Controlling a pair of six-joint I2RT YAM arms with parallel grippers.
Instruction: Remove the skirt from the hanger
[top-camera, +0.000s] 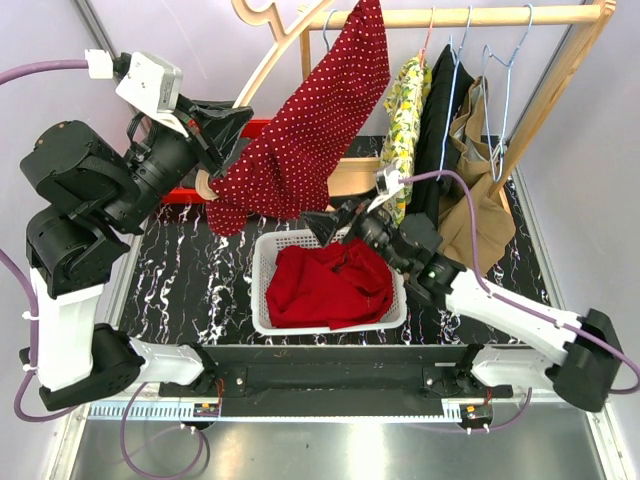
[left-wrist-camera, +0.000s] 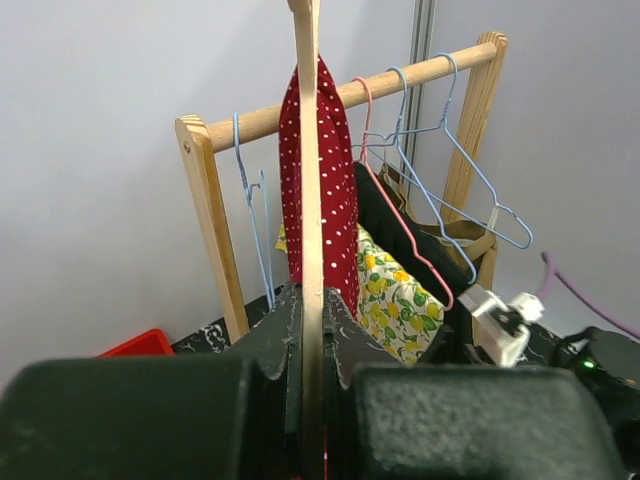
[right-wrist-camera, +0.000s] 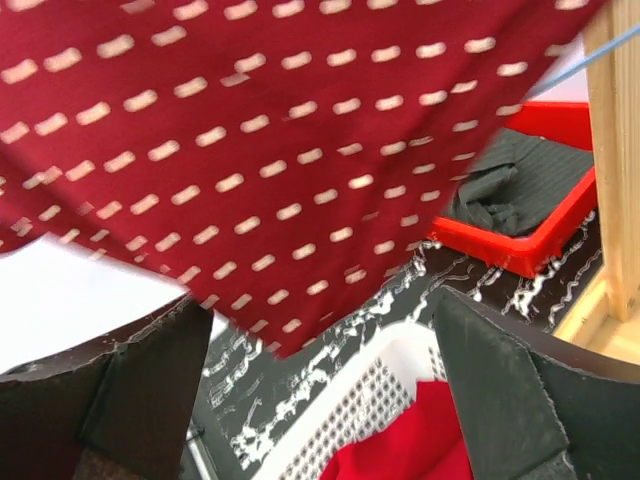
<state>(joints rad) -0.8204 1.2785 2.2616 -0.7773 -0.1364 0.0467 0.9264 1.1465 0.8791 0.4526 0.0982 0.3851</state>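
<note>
The red skirt with white dots hangs draped over a curved wooden hanger at the rail's left end. My left gripper is shut on the hanger's lower end. In the left wrist view its jaws clamp the wooden strip edge-on, with the skirt behind it. My right gripper is open and empty at the skirt's lower hem, above the basket. In the right wrist view the skirt fills the upper part, above and beyond the open jaws, its lower corner between them.
A white basket holding red cloth stands mid-table. The wooden rail carries a lemon-print garment, dark and tan garments and blue wire hangers. A red tray with dark cloth lies behind.
</note>
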